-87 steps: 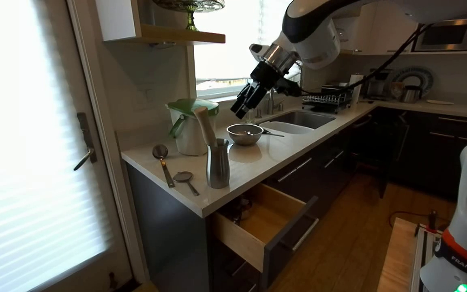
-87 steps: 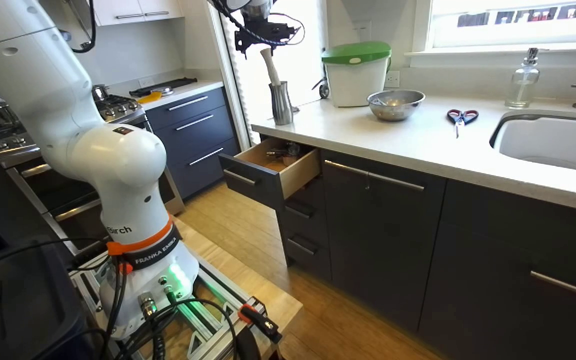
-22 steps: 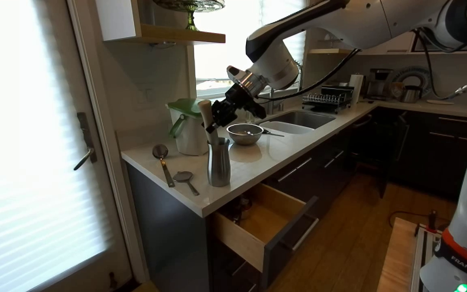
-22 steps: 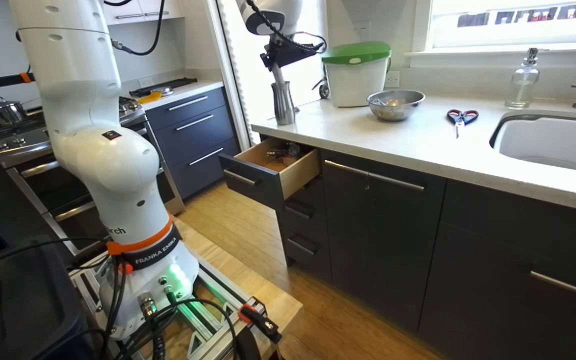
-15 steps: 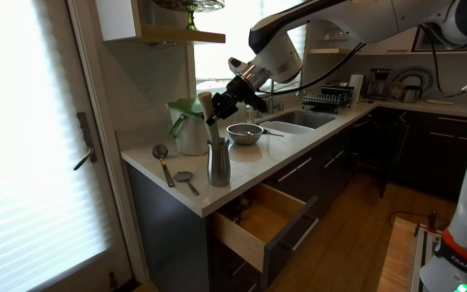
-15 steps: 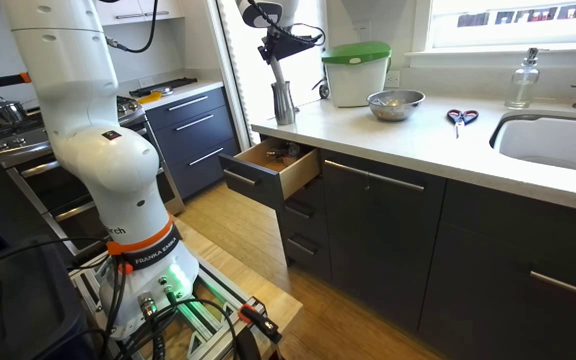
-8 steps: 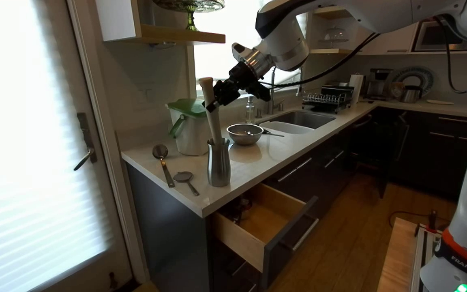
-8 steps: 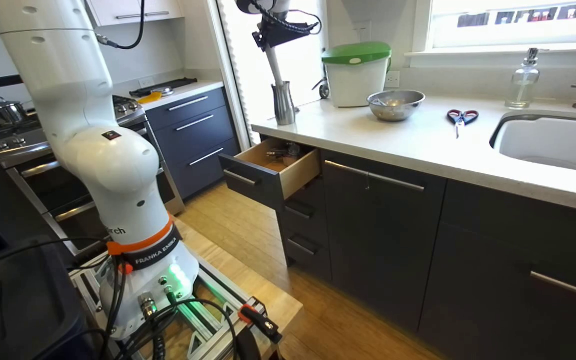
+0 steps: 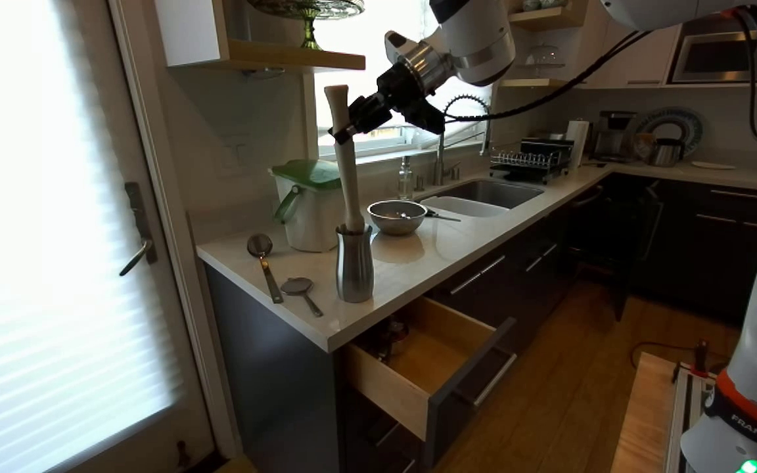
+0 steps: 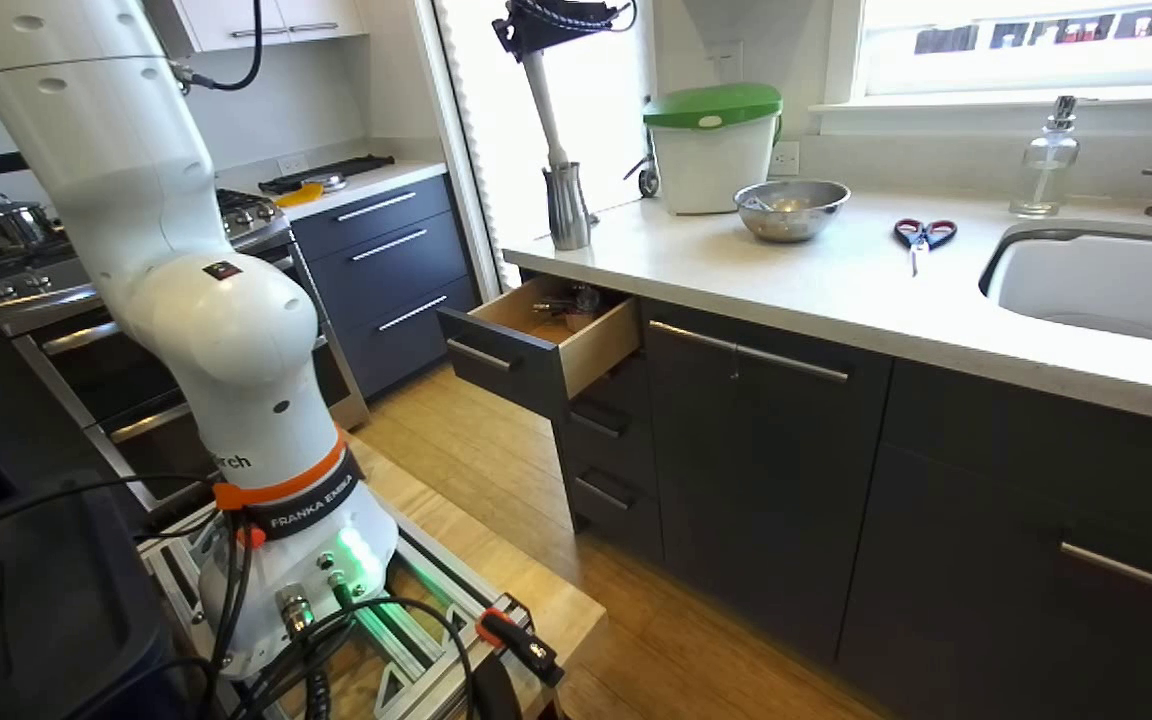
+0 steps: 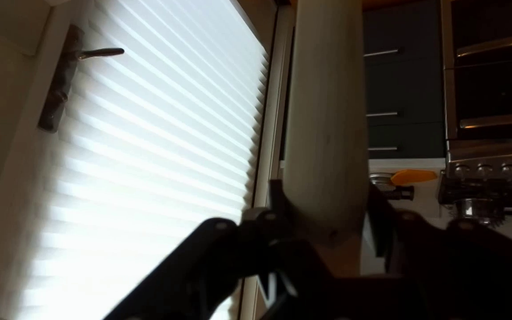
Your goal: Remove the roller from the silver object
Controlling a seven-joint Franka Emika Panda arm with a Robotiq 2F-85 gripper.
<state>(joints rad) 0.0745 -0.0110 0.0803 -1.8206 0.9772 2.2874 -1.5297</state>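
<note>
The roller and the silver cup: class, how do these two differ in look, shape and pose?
The roller is pale and wooden-looking; the silver cup is shiny metal. The roller is long and slim; the silver cup is shorter and wider. The roller leans slightly, held by the gripper; the silver cup stands upright on the counter, ungripped. Both are rounded in form.

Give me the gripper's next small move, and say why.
I'd raise the gripper a little, in line with the leaning roller. The wrist view shows the roller clasped, but in both exterior views its lower end appears to sit in the mouth of the silver cup, so it probably isn't free yet.
</note>
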